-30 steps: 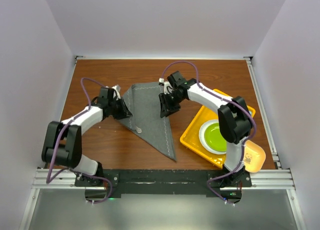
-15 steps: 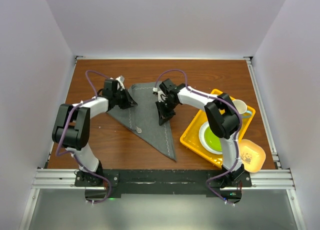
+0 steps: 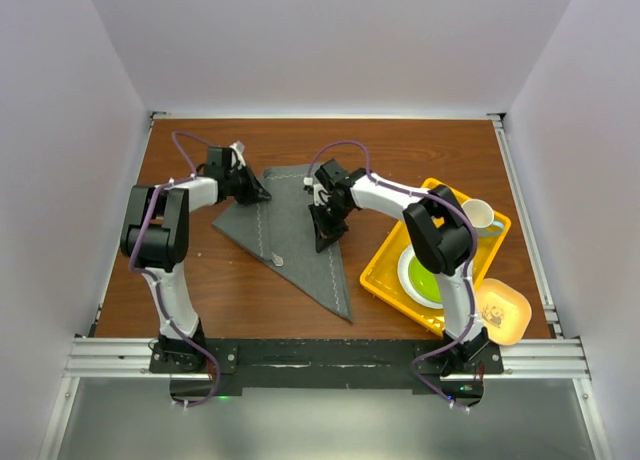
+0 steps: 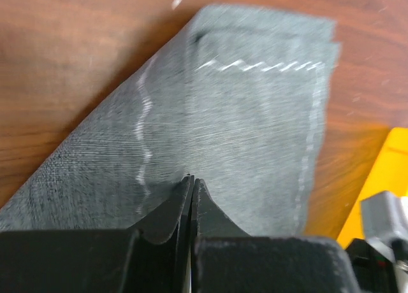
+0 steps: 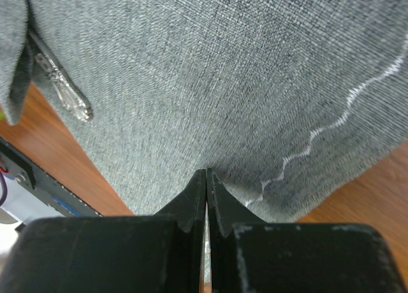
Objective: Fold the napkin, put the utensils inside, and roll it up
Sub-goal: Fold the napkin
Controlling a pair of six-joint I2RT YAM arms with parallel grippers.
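Observation:
The dark grey napkin (image 3: pixel 300 230) lies folded into a long triangle on the wooden table. A silvery utensil tip (image 3: pixel 277 261) shows on its left part. In the right wrist view the utensil's handle (image 5: pixel 62 90) pokes out from under a fold of the napkin (image 5: pixel 210 83). My left gripper (image 3: pixel 258 192) is at the napkin's folded left part, in from its edge, jaws shut on the fabric (image 4: pixel 242 114). My right gripper (image 3: pixel 325 235) is at the napkin's right edge, jaws shut on the fabric.
A yellow tray (image 3: pixel 385 270) stands right of the napkin with a green plate (image 3: pixel 425 277) and a white mug (image 3: pixel 478 215) in it. A yellow bowl (image 3: pixel 500 310) sits at the near right. The tray's corner shows in the left wrist view (image 4: pixel 389 172).
My left gripper has moved from the napkin's left corner toward the back, up over its folded left part. My right gripper has shifted slightly left and nearer.

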